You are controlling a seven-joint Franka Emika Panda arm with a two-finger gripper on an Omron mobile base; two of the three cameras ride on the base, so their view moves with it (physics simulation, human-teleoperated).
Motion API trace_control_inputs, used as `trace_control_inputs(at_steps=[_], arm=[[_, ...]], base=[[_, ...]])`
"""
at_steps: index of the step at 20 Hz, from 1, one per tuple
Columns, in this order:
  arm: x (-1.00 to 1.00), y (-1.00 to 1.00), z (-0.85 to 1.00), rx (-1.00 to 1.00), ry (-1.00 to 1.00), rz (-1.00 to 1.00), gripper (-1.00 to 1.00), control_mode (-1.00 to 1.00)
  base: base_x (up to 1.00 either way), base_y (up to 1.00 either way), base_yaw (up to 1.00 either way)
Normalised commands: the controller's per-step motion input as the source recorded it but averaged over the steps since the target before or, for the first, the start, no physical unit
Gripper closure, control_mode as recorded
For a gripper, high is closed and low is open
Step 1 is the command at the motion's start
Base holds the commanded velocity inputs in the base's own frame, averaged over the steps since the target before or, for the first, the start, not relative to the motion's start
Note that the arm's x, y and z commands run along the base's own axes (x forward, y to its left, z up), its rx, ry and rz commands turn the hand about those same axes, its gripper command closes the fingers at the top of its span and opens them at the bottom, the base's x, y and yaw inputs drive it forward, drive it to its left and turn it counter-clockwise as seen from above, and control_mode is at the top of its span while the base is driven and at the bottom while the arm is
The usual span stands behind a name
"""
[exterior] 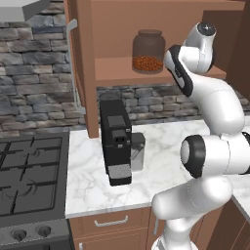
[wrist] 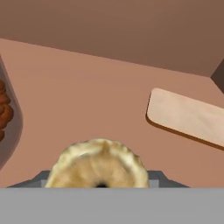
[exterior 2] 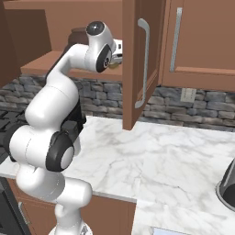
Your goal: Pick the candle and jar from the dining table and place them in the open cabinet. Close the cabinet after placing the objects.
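The claw [wrist: 99, 186] is pinching the squat tan candle [wrist: 97, 164] by its sides over the cabinet shelf [wrist: 87, 96]; it looks light, stiff, easily crushed, with the glass jar [exterior: 148, 51] just beside.

A black coffee machine [exterior: 116, 141] stands on the marble counter [exterior: 88, 180], its back toward the stone wall [exterior: 34, 88] (grey and brown blocks). A grey canister [exterior: 137, 151] sits touching its right side. Left of the counter lies a black stove [exterior: 29, 178] with two knobs [exterior: 30, 233] on its front, under the corner of a grey hood [exterior: 22, 9]. Below the counter runs a brown drawer [exterior: 110, 222] with a silver handle. In the hand view a pale wooden board [wrist: 188, 118] lies flat on a shelf. A wall outlet [exterior 2: 185, 95] shows on the stone, and a dark rounded vessel [exterior 2: 227, 186] stands at the counter's right edge.
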Motion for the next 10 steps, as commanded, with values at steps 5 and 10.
trace_control_inputs(at_steps=[5,10], arm=[[0.1,0.0,-0.33,0.0,0.0,0.0,1.0,-1.0],[0.1,-0.05,-0.15,0.0,0.0,0.0,-1.0,-1.0]], base=[[0.0,0.0,0.0],[0.0,0.0,0.0]])
